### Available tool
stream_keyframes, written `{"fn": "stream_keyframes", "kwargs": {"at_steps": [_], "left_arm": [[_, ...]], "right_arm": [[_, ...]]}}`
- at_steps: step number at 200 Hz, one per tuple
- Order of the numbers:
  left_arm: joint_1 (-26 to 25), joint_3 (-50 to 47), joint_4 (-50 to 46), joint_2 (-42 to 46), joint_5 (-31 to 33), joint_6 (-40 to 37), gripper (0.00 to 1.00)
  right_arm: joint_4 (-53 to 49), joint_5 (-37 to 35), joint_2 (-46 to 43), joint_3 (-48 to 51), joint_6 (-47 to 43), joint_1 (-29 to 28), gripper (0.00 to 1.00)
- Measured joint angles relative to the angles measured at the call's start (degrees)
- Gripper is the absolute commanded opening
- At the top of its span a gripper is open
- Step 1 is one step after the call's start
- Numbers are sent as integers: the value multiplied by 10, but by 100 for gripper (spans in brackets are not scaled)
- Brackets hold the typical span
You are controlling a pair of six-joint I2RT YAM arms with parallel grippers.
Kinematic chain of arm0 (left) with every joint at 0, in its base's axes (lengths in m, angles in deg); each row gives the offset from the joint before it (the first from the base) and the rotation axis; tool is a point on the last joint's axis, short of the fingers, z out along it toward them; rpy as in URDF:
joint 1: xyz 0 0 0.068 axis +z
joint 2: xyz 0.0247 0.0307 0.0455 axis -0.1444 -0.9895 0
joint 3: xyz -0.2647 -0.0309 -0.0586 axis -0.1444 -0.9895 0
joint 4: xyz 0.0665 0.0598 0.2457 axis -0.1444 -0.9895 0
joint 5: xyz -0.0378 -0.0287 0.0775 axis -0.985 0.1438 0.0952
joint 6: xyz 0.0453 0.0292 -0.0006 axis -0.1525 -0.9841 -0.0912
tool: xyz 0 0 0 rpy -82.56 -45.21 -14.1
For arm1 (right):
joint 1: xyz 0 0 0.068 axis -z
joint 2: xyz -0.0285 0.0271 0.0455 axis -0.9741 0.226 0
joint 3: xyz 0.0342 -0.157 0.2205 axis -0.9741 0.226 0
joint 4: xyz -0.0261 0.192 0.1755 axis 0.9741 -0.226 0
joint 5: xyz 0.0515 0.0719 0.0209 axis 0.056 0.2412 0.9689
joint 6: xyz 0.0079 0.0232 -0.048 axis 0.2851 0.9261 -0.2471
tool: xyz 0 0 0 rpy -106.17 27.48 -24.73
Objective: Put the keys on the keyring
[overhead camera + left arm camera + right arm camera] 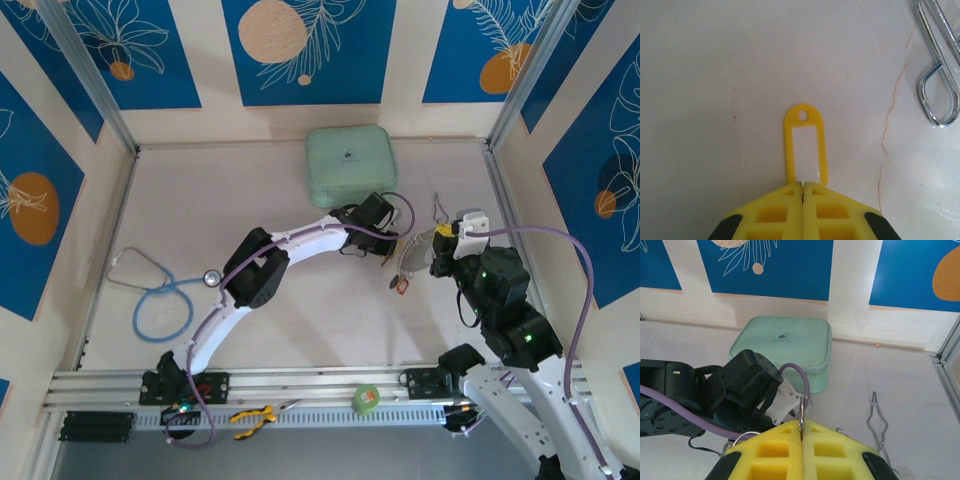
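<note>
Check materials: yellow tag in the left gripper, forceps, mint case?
Yellow tag: moulded plastic by the look, glossy, even colour, with a white insert, probably paper. Forceps: polished steel or chromed metal, mirror-bright highlights. Mint case: matte, finely textured shell with a seam round the side, likely fabric-covered; not certain.

Arms [300, 238] white shells, black joints, purple cables [565, 240]; L hand [803, 186], R hand [802, 429] yellow w/ square cutouts.

The left end effector [802, 186] has its yellow fingers pressed together on the near end of a yellow key tag [805, 145]. The tag lies flat on the pale, cracked worktop [715, 100], its hole pointing away. Steel forceps [939, 123] lie well apart at the upper right.
</note>
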Motion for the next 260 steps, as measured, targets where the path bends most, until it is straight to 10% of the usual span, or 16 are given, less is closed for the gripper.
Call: {"fn": "stream_keyframes", "kwargs": {"at_steps": [151, 260], "left_arm": [[122, -568, 158, 527, 19, -69, 0], [146, -733, 95, 723, 68, -140, 0]], "right_arm": [[10, 211, 225, -33, -73, -77, 0], [96, 299, 255, -2, -157, -104, 0]]}}
